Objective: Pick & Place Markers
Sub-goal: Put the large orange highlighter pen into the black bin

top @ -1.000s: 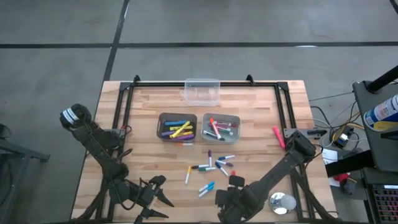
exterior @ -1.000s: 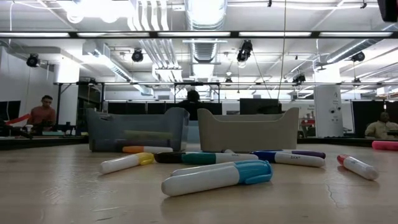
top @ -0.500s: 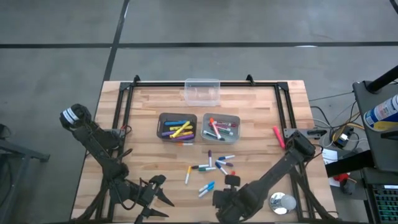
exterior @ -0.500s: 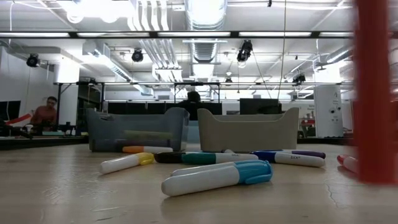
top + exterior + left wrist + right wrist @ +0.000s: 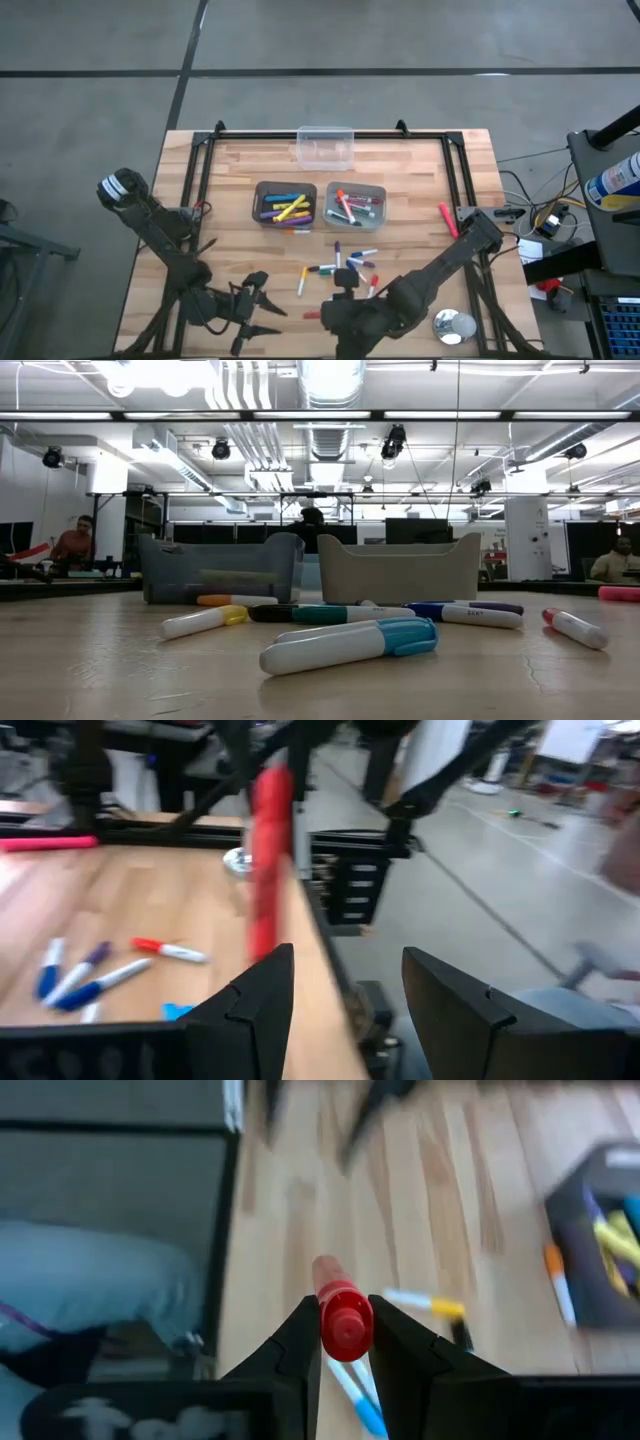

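One red marker (image 5: 343, 1317) is pinched end-on between the right gripper (image 5: 345, 1342) fingers above the table's near edge – little barrel is caught, so it could be dropped – while the left gripper (image 5: 345, 982) is held open nearby.

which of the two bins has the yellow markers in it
The darker bin, on the left arm's side of the pair. Its neighbour, the lighter bin, holds red, blue and white markers instead.
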You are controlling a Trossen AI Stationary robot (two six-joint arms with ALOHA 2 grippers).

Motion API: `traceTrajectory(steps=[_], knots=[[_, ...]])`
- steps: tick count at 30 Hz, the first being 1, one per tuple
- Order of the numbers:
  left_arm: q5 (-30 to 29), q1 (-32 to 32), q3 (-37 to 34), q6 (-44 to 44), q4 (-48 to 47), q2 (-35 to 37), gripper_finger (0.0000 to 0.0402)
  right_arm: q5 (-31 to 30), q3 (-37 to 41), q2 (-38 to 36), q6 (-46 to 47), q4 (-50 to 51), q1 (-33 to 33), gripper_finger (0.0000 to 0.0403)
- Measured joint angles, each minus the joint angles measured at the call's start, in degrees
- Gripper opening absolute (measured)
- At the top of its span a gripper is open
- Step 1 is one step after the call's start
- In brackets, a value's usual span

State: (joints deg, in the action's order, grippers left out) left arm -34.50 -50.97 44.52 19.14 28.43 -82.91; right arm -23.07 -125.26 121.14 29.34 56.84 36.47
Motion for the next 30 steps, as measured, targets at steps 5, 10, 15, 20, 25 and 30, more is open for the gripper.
traceTrajectory(steps=[5, 10, 15, 20, 25, 30], knots=[[-0.62, 2.08, 0.0, 0.04, -0.36, 0.0, 0.0181, 0.13, -2.07, -0.02, -4.0, -2.33, -0.2, 0.0063], [-1.42, 4.6, 0.0, 0.3, -0.26, 0.0, 0.0181, -2.64, -2.88, -0.02, -6.97, -3.14, -0.59, 0.0063], [-1.16, 6.31, 0.0, 0.34, -0.1, 0.0, 0.0181, -5.45, -2.9, -0.02, -8.47, -4.64, -1.55, 0.0063], [-1.18, 7.07, 0.0, 1.45, -0.35, 0.0, 0.018, -6.7, -2.76, -0.02, -9.81, -6.29, -2.22, 0.0063], [-1.22, 7.39, 0.0, 1.68, -1.4, 0.0, 0.0154, -6.93, -2.75, -0.02, -8.82, -6.23, -2.7, 0.0063], [-1.24, 7.48, 0.0, 0.74, -1.93, 0.07, 0.0082, -6.88, -2.21, -0.02, -8.43, -5.71, -3.26, 0.0063]])
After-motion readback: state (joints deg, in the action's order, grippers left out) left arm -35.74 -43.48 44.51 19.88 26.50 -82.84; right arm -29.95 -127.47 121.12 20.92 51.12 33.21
